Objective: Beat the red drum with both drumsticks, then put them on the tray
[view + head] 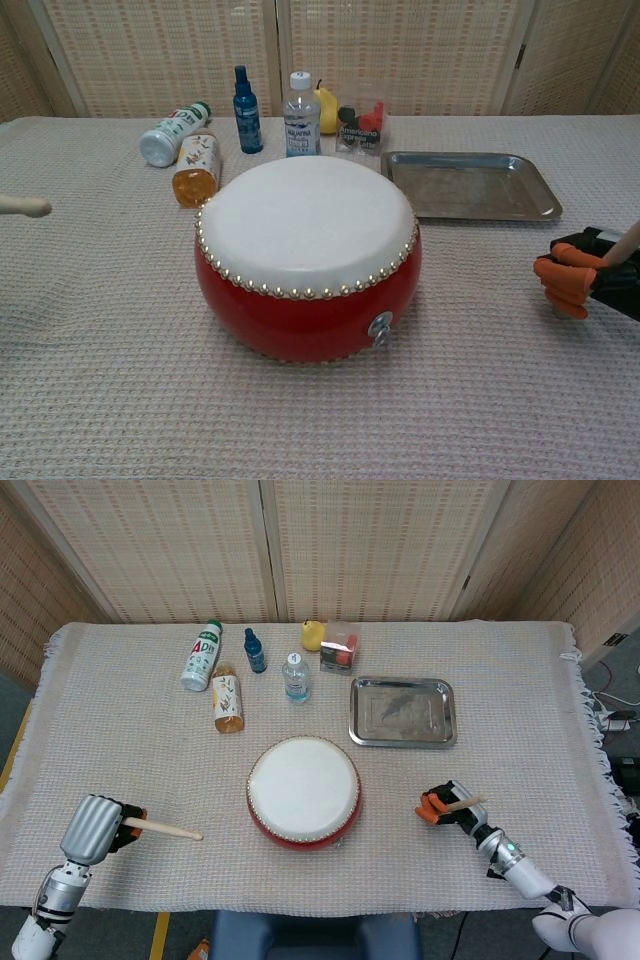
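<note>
Left hand (93,827), drumstick (163,829) pointing drumward.

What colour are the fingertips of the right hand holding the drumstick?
Orange, on the right hand; the chest view shows it best.

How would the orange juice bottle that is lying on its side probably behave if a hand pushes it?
The juice bottle looks round and lies on its side, so it would probably roll rather than slide, though the woven tablecloth may slow it. It looks nearly full, so it is likely fairly heavy for its size. The white bottle lies close beside it, so a sideways push could knock that one.
</note>
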Tool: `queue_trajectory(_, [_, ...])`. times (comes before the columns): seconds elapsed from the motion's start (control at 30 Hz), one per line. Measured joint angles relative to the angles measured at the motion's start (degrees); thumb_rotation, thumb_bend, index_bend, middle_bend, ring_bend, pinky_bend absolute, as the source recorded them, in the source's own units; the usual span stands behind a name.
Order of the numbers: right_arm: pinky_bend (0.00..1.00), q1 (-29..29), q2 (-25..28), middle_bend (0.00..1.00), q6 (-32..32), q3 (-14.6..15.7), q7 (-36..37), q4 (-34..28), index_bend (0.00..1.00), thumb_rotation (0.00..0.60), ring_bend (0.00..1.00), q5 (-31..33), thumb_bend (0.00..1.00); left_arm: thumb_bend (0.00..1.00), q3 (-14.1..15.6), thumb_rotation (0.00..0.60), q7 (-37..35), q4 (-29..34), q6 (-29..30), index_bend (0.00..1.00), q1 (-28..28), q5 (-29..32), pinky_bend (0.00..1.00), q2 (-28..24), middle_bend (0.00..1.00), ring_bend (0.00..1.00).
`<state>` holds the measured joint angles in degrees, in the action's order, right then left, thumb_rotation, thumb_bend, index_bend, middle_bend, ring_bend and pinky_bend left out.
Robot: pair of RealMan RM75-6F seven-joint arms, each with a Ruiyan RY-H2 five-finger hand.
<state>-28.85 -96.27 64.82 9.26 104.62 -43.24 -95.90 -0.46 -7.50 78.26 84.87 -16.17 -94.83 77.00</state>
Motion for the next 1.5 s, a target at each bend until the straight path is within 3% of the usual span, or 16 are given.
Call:
queue_trajectory(0.2, [0.99,-0.12,-0.49,0.98,-0.10,-0.97,-2.33,-0.41,1.00,0.600,0.99,0.89,0.57,0.56,-0.06,0.600,-0.42,-0.50,-0.07,1.00,0.03,0.20,1.00,0.18,1.00,1.00])
queue_trajectory(0.33, [1.00,-0.09,-0.51,1.00,0.43,-1.70,-5.05,-0.93,1.00,0.600,1.00,1.34,0.67,0.56,-0.06,0.600,-0.70,-1.03,-0.22,1.00,-0.01,0.29,1.00,0.32,1.00,1.00])
queue_trajectory(0.63, [1.00,-0.79,1.27,1.00,0.27,-2.59,-16.41,-3.49,1.00,0.600,1.00,1.51,0.75,0.56,-0.30,0.600,-0.93,-1.74,-0.23,1.00,-0.26,0.28,1.00,0.25,1.00,1.00])
queue_trajectory(0.77, [1.00,-1.62,4.48,1.00,-1.61,-3.77,-28.75,-9.28,1.00,0.600,1.00,3.01,0.75,0.56,-0.34,0.600,-0.67,-1.72,-0.44,1.00,-0.73,-0.20,1.00,-0.07,1.00,1.00])
queue_trajectory(1.07, [1.00,-6.38,19.46,1.00,-12.57,-8.26,-66.17,-33.02,1.00,0.600,1.00,12.65,0.75,0.56,-1.53,0.600,0.56,0.13,-1.30,1.00,-3.20,-1.42,1.00,-1.30,1.00,1.00])
queue_trajectory(1.3, [1.00,-14.51,29.29,1.00,-22.93,-12.87,-93.41,-45.96,1.00,0.600,1.00,28.45,0.75,0.56,-3.63,0.600,3.82,3.94,-4.14,1.00,-6.77,-1.66,1.00,-2.64,1.00,1.00])
queue_trajectory(1.5, [1.00,-26.25,33.65,1.00,-32.69,-14.77,-107.14,-50.66,1.00,0.600,1.00,42.68,0.75,0.56,-5.44,0.600,8.62,7.30,-9.05,1.00,-10.58,-0.88,1.00,-3.28,1.00,1.00])
